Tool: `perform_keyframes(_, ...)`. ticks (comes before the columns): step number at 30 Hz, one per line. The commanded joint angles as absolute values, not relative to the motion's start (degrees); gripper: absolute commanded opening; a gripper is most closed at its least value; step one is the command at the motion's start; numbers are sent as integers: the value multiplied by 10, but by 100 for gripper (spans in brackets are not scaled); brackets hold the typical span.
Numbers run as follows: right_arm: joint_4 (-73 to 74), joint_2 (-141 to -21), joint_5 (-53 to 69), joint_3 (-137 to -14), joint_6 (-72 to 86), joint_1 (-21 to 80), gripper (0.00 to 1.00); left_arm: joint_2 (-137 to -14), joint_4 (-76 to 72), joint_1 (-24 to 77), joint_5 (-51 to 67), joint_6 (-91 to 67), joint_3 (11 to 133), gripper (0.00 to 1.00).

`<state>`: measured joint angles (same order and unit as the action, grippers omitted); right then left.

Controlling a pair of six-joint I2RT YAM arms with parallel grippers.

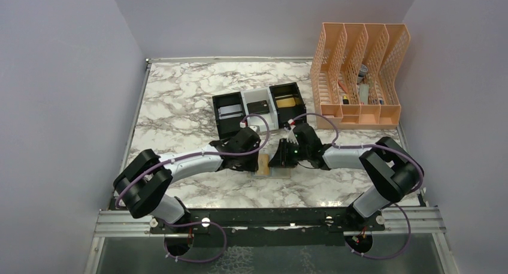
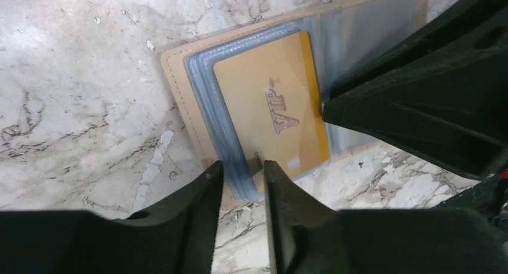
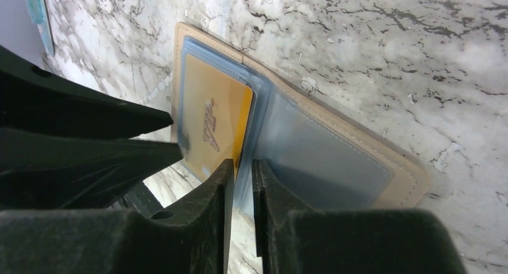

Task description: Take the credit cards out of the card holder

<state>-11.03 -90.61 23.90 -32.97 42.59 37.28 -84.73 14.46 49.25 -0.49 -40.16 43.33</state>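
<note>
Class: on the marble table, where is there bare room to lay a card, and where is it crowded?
Free: the table left of the small bins; the near strip in front of the card holder. Crowded: centre, where left gripper and right gripper meet over it; back right, by the peach file organizer.

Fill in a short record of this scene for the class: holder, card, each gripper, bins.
card holder: open flat on the marble table
gold card: marked VIP, lying on one panel's pockets; other panel looks empty
left gripper: jaws slightly apart at the pockets' edge; grip unclear
right gripper: jaws nearly together at the gold card's edge; grip unclear
bins: three beyond the holder, a card-like item in each
</note>
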Motion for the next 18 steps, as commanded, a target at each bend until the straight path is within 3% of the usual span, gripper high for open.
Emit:
perform_keyframes(1,-157,-918,259,-317,462,373,20,-806,156,497,-17,-397,467,38)
perform_keyframes(6,-165,-912,259,-311,469,373,22,-817,138,497,-15,-414,474,40)
perform_keyframes(18,-195,-927,288,-301,485,372,23,-880,120,497,-9,-451,433,27)
